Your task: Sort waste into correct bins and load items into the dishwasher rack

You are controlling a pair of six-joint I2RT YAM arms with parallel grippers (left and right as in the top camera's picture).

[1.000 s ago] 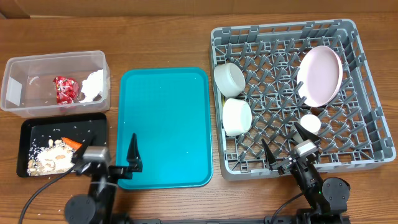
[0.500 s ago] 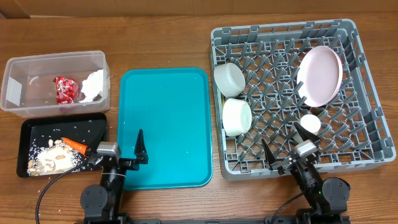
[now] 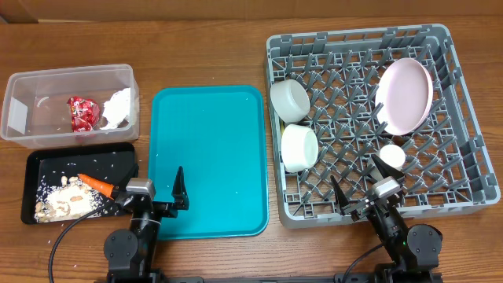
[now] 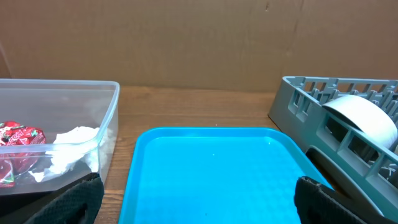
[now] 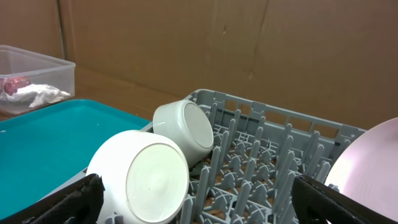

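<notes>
The grey dishwasher rack [image 3: 464, 134] holds two cream bowls [image 3: 290, 100] [image 3: 299, 147], a pinkish plate [image 3: 404, 95] on edge and a small white cup [image 3: 392, 156]. The clear tub [image 3: 31, 86] holds the red foil wrapper [image 3: 81, 113] and white napkin [image 3: 118, 108]. The black tray [image 3: 71, 159] holds beige scraps [image 3: 67, 200] and the carrot piece [image 3: 96, 183]. My left gripper [image 3: 152, 192] is open and empty at the teal tray's front left corner. My right gripper [image 3: 363, 187] is open and empty at the rack's front edge. Fork and spoon are out of view.
The teal serving tray [image 3: 208, 157] lies between the bins and the rack, nothing on it. In the right wrist view the bowls [image 5: 140, 177] lie on their sides among grey pegs. A brown cardboard wall stands behind the table [image 4: 199, 43].
My left gripper came down and shifted slightly right at the teal tray's front left corner. The right arm has not moved.
</notes>
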